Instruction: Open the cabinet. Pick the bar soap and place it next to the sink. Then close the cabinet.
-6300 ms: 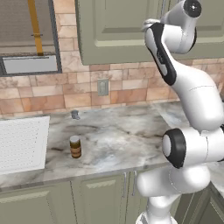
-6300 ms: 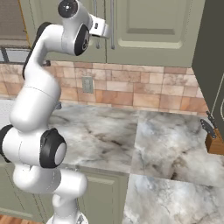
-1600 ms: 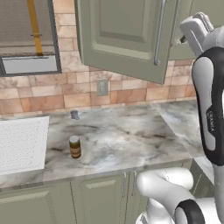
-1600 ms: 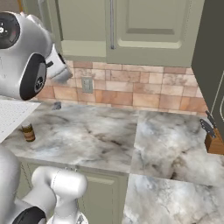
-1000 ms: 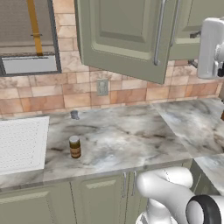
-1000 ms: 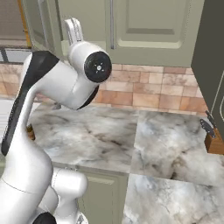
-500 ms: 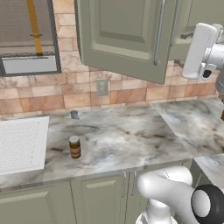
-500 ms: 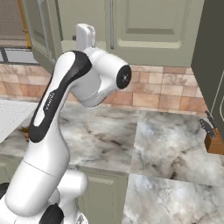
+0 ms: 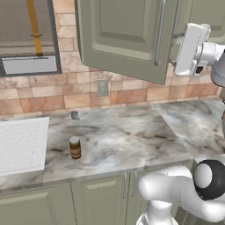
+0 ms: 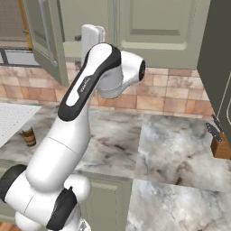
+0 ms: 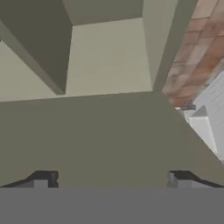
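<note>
- Hanging on the brick wall above the counter, the cabinet (image 9: 132, 35) is the largest thing here; its left door (image 9: 125, 39) is swung open toward the room, with a long silver handle (image 9: 159, 33) near its free edge.
- In the right base view the open door (image 10: 45, 38) shows at the far left, and the closed right door (image 10: 160, 27) sits behind the arm.
- The hand view looks into the cabinet (image 11: 109, 65) from close up and below: a pale back wall, a darker side wall and the inner face of the open door. The inside of the cabinet is too hidden to tell where the soap lies.
- The counter (image 9: 132, 136) is grey-veined marble and runs along the wall, with green lower cabinets (image 9: 96, 197) under it.
- The sink (image 9: 22, 145), white and finely gridded, sits in the counter at the far left.
- The white arm (image 10: 76, 122) rises from the base and bends up to the level of the cabinet.
- The gripper (image 11: 109, 178) points at the inner face of the open door; its two dark fingertips (image 11: 41, 179) stand far apart, with nothing between them.
- A knife block (image 10: 221, 144) stands at the right end of the counter.
- A small brown jar (image 9: 75, 147) with a white lid stands upright on the counter, just right of the sink.
- A small grey stub (image 9: 74, 115) sits on the counter near the wall, behind the jar.
</note>
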{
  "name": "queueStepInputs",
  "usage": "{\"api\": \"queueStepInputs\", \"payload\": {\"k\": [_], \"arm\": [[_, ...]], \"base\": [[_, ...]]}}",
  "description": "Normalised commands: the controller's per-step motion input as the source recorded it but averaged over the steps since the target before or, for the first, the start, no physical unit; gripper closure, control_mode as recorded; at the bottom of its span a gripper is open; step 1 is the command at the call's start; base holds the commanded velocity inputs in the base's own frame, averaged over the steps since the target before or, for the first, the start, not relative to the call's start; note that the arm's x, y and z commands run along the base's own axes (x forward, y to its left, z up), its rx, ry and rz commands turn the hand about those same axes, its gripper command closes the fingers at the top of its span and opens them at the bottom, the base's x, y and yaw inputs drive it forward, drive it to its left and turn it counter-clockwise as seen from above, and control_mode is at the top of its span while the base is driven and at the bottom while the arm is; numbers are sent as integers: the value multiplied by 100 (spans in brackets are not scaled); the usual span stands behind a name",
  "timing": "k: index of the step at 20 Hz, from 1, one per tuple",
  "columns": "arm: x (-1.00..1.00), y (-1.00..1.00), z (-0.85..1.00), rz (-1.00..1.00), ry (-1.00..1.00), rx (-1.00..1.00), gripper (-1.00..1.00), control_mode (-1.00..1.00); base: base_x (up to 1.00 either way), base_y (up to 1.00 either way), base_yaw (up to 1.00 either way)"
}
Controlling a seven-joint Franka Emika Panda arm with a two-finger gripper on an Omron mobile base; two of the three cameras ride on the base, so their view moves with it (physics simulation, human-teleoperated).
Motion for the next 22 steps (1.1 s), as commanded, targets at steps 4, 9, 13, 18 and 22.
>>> {"api": "queueStepInputs", "payload": {"k": [4, 9, 13, 18, 22], "arm": [[14, 25, -1, 22, 0, 0, -100, -100], [-2, 38, -1, 23, 0, -1, -100, -100], [-24, 34, 0, 29, 1, 0, -100, -100], [-45, 36, 2, 31, 0, 0, -100, -100], [-58, 46, 3, 22, -2, -2, -100, -100]], "base": [[0, 0, 0], [0, 0, 0], [0, 0, 0], [0, 0, 0], [0, 0, 0]]}}
